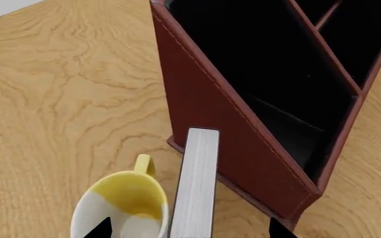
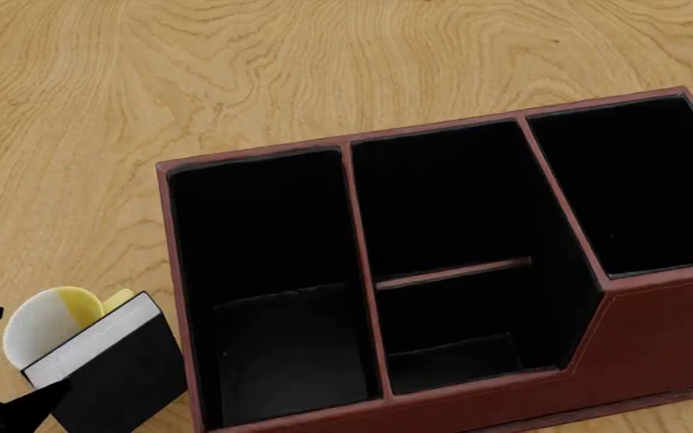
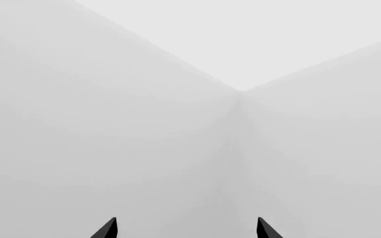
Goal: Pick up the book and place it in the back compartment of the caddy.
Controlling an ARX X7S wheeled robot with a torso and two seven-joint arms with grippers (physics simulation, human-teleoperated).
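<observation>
I see wood-grain table [image 2: 142,81], blank pale walls on right wrist | left gripper [image 1: 189,229] fingers spread, book [image 1: 197,188] between tips, contact unclear | right gripper [image 3: 186,229] spread, holding nothing | book upright between mug [image 1: 121,208] and caddy [image 1: 223,119] wall | back compartment [image 2: 455,225] open on top.

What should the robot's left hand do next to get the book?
Probably ease the left gripper down a little and close on the book. The book stands between the open jaws, untouched, squeezed between the mug and the caddy, so a straight, careful approach looks safest.
</observation>
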